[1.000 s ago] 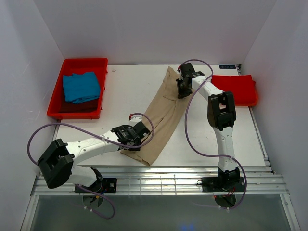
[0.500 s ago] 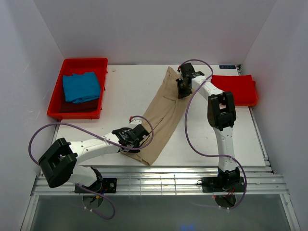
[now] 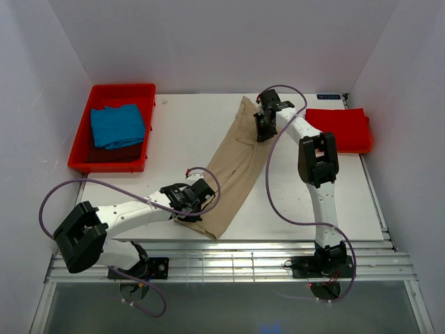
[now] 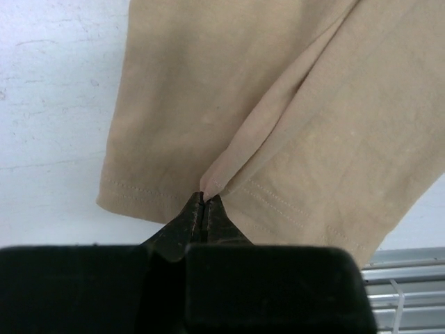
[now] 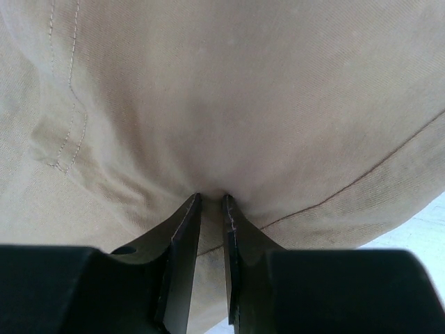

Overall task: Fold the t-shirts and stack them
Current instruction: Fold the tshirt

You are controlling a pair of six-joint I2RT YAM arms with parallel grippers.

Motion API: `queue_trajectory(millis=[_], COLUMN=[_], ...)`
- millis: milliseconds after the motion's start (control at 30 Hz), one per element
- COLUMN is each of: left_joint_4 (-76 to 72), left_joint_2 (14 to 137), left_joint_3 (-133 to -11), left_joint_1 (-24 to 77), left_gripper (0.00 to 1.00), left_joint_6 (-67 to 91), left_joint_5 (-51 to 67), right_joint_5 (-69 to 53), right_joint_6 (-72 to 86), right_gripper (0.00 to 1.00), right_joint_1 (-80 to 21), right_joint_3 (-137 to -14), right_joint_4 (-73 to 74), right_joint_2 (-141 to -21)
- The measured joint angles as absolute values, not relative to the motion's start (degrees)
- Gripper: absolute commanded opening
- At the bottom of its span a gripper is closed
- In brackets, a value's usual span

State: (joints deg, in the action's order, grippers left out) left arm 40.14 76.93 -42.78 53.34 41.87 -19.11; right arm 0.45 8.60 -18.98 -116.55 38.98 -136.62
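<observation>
White table (image 3: 181,132), top view. Lying directly on it: a red plastic tray (image 3: 122,88) at upper left; a pair of tan trousers, laid out lengthwise, diagonal across the centre; a folded red t-shirt (image 3: 341,129) at upper right, by the table's right edge.

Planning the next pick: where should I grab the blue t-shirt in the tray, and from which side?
Pinch the blue t-shirt at its near edge, where folded layers show, coming straight down from above: the red tray walls it in, so a sideways approach would likely hit the rim.
</observation>
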Motion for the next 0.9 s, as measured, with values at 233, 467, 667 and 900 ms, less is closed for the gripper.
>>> queue_trajectory(millis=[233,467,667,900], left_joint_4=[44.29,46.94,46.24,45.21], left_joint_2=[73.14,71.66,73.49,78.63], left_joint_3=[-44.29,-44.93,-42.81,-41.50], left_joint_1=[53.34,53.34,53.30,53.21], left_gripper=[0.00,0.00,0.00,0.00], left_joint_6=[44.62,46.63,47.42,48.82], left_joint_5=[-15.88,-13.96,-12.10,-11.66], right_joint_5=[0.30,0.08,-0.12,-0.34], right_joint_6=[9.26,9.96,10.13,10.39], right_gripper=[0.25,0.25,0.26,0.26], right_joint_1=[-18.87,-18.72,-18.61,-18.50], right_joint_3=[-117.99,-118.37,-119.94,-121.32], right_joint_4=[40.21,40.51,41.85,43.05], right_joint_2=[-137.43,-137.64,-138.43,-139.13])
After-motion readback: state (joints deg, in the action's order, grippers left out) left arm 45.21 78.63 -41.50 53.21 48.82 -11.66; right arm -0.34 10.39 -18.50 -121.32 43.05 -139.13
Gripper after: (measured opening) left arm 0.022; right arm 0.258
